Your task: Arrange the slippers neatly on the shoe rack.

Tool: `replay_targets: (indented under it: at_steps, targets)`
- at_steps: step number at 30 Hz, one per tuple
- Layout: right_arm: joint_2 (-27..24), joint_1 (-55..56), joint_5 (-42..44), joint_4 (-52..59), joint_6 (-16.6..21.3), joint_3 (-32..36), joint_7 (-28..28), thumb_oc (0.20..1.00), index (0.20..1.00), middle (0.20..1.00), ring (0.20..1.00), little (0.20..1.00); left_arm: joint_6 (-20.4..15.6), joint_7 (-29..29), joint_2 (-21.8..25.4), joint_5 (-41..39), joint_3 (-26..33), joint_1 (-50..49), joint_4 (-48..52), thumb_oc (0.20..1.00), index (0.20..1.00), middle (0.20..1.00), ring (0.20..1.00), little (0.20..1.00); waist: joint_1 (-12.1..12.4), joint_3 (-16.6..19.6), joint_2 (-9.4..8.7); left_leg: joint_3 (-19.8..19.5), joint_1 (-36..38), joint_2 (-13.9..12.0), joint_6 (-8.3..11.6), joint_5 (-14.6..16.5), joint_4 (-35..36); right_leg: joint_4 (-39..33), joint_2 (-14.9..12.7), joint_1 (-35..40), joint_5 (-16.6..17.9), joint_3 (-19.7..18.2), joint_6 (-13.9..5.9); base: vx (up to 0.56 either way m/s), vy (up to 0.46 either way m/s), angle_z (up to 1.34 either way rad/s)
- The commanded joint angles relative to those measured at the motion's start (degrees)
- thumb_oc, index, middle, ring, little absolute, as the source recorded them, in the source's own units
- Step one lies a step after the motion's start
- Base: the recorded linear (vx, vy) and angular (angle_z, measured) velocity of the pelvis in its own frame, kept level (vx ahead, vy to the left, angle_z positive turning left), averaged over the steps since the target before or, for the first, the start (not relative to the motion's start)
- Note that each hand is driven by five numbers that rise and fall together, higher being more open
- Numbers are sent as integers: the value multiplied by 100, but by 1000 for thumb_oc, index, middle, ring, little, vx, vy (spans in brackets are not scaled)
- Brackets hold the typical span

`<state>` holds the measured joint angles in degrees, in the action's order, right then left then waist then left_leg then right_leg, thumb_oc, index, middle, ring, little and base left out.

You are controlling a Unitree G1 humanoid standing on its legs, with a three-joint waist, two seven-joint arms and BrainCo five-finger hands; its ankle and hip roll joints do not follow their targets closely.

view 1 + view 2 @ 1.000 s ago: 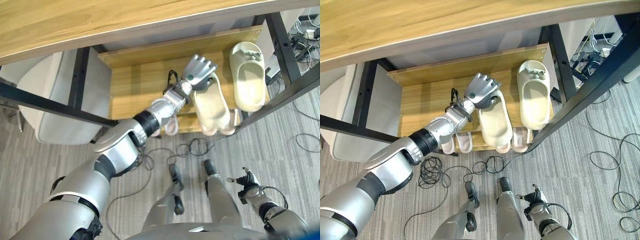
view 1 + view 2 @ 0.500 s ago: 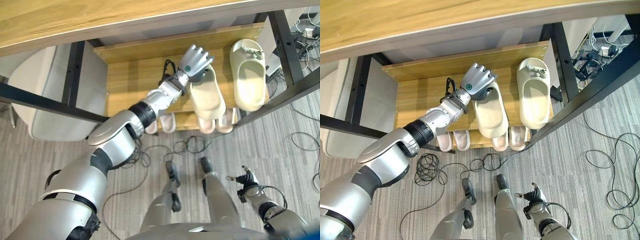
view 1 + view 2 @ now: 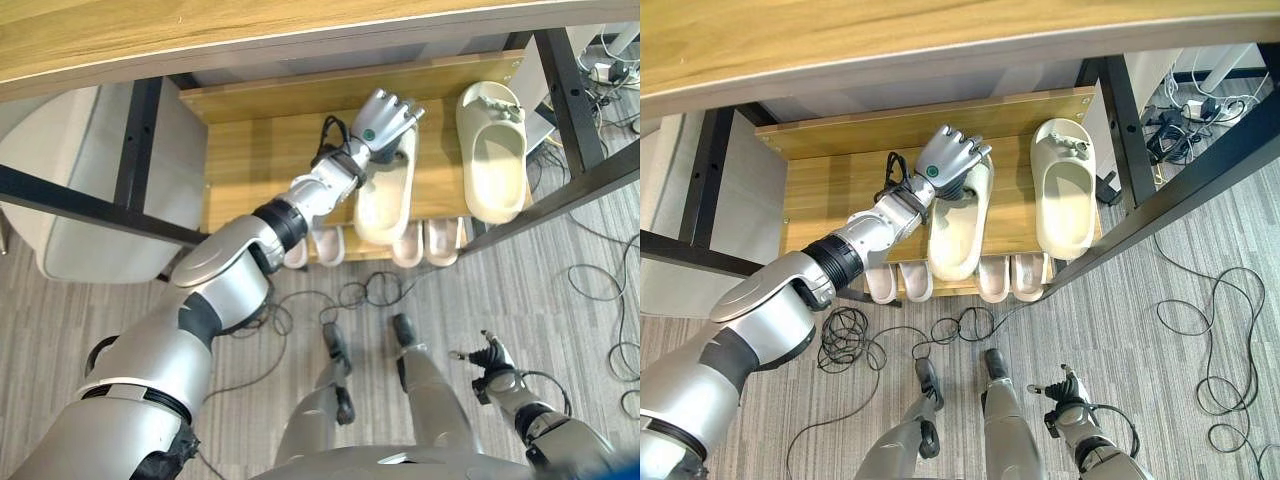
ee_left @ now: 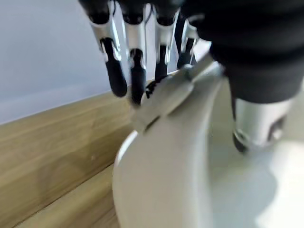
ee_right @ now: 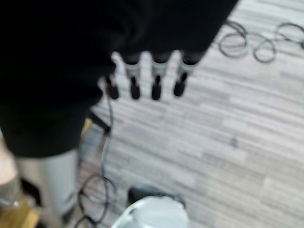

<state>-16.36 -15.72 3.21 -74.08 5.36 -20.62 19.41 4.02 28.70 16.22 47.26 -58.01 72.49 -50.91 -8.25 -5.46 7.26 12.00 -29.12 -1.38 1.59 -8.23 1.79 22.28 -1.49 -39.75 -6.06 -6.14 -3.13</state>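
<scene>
Under the table, my left hand is opening over the strap of a cream slipper on the shoe rack's upper wooden shelf. In the left wrist view the fingers are opening off the top of the slipper and the thumb is loose inside it. The slipper's heel points toward me, angled a little left. A second cream slipper lies flat at the shelf's right end, a gap apart. My right hand hangs low over the floor, its fingers straight and holding nothing.
Two pairs of pale pink slippers poke out from the lower shelf. A wooden tabletop and black frame bars cross above the rack. A grey chair stands left. Cables lie on the floor.
My left hand has dragged the slipper leftward along the shelf, widening the gap to the second cream slipper. The right hand has stayed put.
</scene>
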Motion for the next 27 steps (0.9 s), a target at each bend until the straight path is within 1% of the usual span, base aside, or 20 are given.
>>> replay_targets:
  at_steps: [1,2,3,5,6,9,15,22,27]
  targets:
    - [-251,-19,149,16,2,-2,58,1000,1000,1000,1000,1000,-220,-189,64,-512,639,408,-287,1000,1000,1000,1000,1000,-70,-264,44,-394,-150,85,58,620,-458,-1537,-427,416,810,380,-341,0,0,0]
    - [-281,1,150,42,-21,8,43,1000,1000,1000,1000,1000,-359,-359,120,-679,597,444,-154,1000,1000,1000,1000,1000,-59,-254,55,-399,-143,85,58,622,-463,-1517,-424,416,798,379,-338,0,0,0]
    - [-294,19,152,40,-30,20,19,1000,1000,1000,1000,1000,-448,-408,166,-800,589,468,-74,1000,1000,1000,1000,1000,-52,-249,66,-399,-140,85,59,620,-465,-1507,-426,418,788,388,-336,0,0,0]
    - [-312,10,134,56,-64,16,2,1000,1000,1000,1000,1000,-551,-549,231,-974,547,471,99,1000,1000,1000,1000,1000,-40,-235,86,-394,-139,95,61,623,-470,-1488,-420,417,776,388,-333,0,0,0]
    - [-319,-12,152,66,-91,14,-48,1000,1000,1000,1000,1000,-651,-754,241,-1154,504,501,190,1000,1000,1000,1000,1000,-24,-237,105,-404,-141,94,65,615,-474,-1473,-419,410,769,393,-328,0,0,0]
    - [-316,-19,158,96,-108,5,-95,1000,1000,1000,1000,1000,-715,-900,255,-1263,459,536,302,1000,1000,1000,1000,1000,-12,-234,123,-414,-126,97,65,616,-475,-1466,-416,416,762,394,-331,0,0,0]
    - [-343,-114,223,132,-205,-35,-317,1000,1000,1000,1000,1000,-857,-1411,448,-1606,337,840,878,1000,1000,1000,1000,1000,67,-261,174,-449,-72,124,68,610,-496,-1435,-428,482,721,433,-342,-2,-3,1]
    - [-359,-162,212,179,-253,-99,-474,1000,1000,1000,1000,1000,-1007,-1524,566,-1885,448,789,1359,1000,1000,1000,1000,1000,120,-308,180,-486,4,147,79,601,-536,-1398,-445,585,700,459,-351,-17,-7,5]
    - [-372,-172,191,182,-303,-87,-549,1000,1000,1000,1000,1000,-965,-1722,607,-2042,491,756,1479,1000,1000,1000,1000,1000,145,-307,185,-528,45,164,77,610,-567,-1389,-450,652,697,485,-346,-13,-4,3]
